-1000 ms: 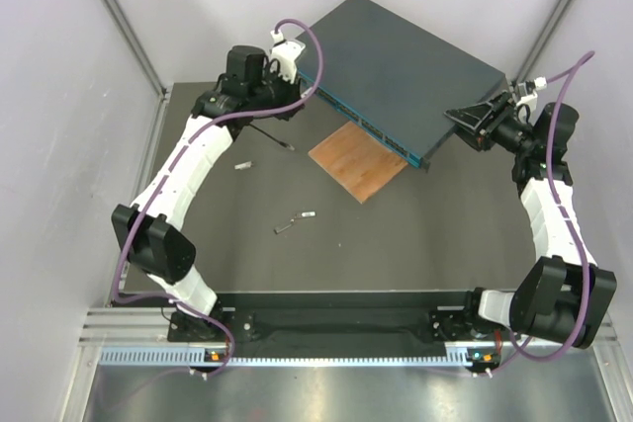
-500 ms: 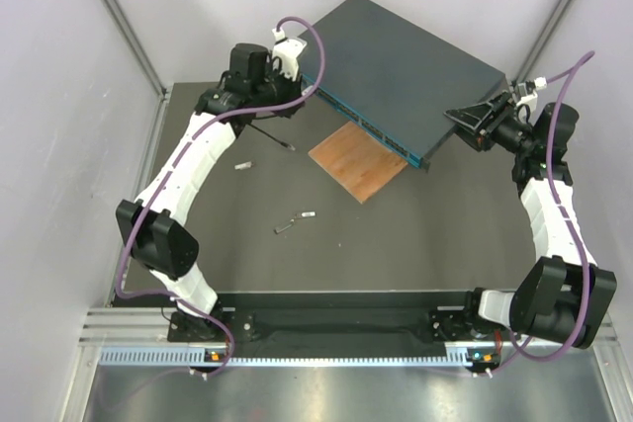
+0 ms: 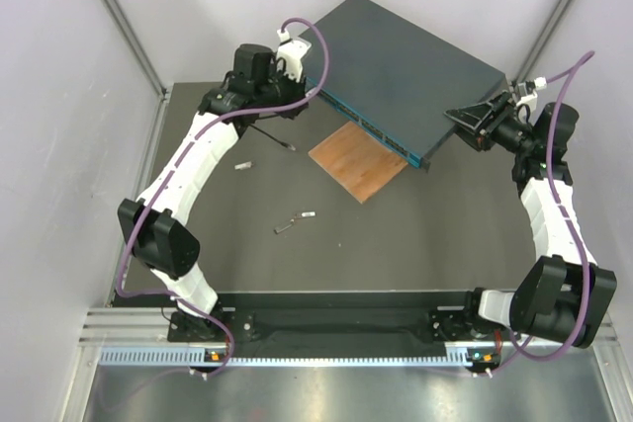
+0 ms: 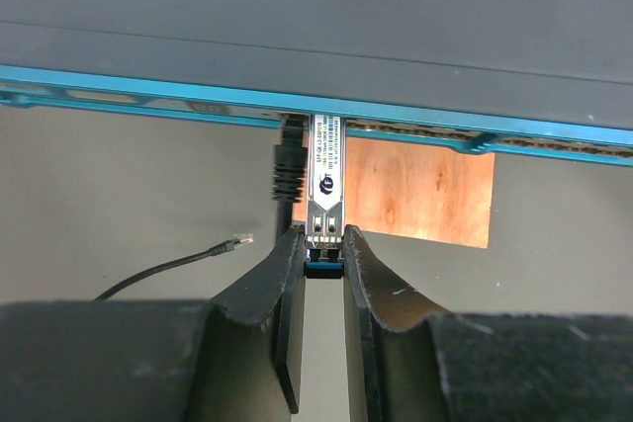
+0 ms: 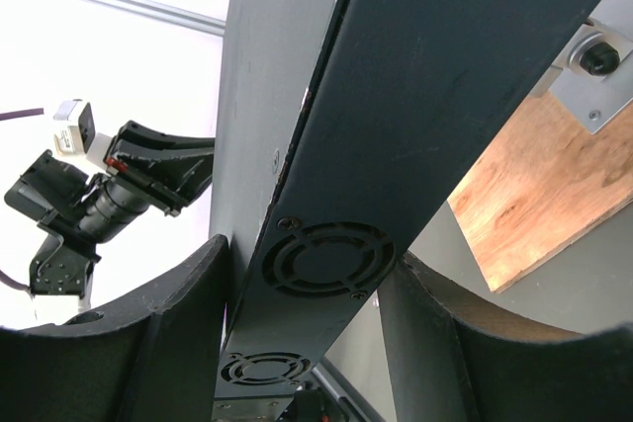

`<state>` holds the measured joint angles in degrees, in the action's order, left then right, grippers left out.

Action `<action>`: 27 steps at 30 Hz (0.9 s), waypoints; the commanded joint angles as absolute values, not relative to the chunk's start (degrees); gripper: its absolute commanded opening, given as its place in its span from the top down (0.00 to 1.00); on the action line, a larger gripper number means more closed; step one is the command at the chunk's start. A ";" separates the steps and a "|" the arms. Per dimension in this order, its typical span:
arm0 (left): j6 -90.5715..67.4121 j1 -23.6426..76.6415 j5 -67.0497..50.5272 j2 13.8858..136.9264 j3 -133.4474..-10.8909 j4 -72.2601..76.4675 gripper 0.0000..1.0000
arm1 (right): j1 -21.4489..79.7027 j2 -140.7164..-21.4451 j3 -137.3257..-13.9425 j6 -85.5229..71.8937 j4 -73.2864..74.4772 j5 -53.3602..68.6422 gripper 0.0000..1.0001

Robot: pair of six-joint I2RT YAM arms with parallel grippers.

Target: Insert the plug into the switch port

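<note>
Left hand point(image 4: 324, 244) pinches a silver transceiver module point(image 4: 325, 175) against the switch point(image 3: 396, 66)'s teal front; right hand point(image 5: 315, 256) clamps the switch's end.

Site: was a robot lab cell | Signs: white walls point(image 3: 59, 96) enclosed a dark table point(image 3: 415, 244); two cabled arms point(image 3: 188, 165) stood by a metal rail point(image 3: 336, 355).

1. Left white-shelled robot arm point(image 3: 188, 170), left of top view: white links, black joint housings, chunky black elbow block point(image 3: 158, 244) at lower left.
2. Right white-shelled robot arm point(image 3: 554, 219), right side: same white/black build, big black joint point(image 3: 559, 298) at lower right.
3. Thin purple cable point(image 3: 300, 22) loops at upper centre; 2nd purple cable point(image 3: 564, 81) arcs at upper right.
4. Left gripper point(image 4: 323, 239): matte black curved fingers, tapering tips.
5. Right gripper point(image 5: 312, 254): black tapering fingers.
</note>
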<state>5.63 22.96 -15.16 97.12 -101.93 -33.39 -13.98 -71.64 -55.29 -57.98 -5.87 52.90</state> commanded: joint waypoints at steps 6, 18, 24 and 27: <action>4.83 23.64 -15.91 96.51 -102.92 -32.08 1.00 | -12.13 -73.65 -57.92 -52.82 -8.70 49.92 1.00; 4.75 24.08 -16.17 97.03 -103.71 -32.17 1.00 | -11.95 -73.65 -57.66 -52.73 -8.70 49.92 1.00; 4.83 24.34 -16.17 96.94 -103.71 -32.08 1.00 | -11.87 -73.74 -57.66 -52.65 -8.79 49.92 1.00; 4.83 24.43 -15.82 96.86 -103.80 -32.17 1.00 | -11.95 -73.83 -57.66 -52.73 -8.79 50.01 1.00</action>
<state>5.63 23.75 -15.31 97.12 -101.91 -33.85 -14.00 -71.70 -55.31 -57.98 -5.89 52.99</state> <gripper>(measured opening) 0.222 0.553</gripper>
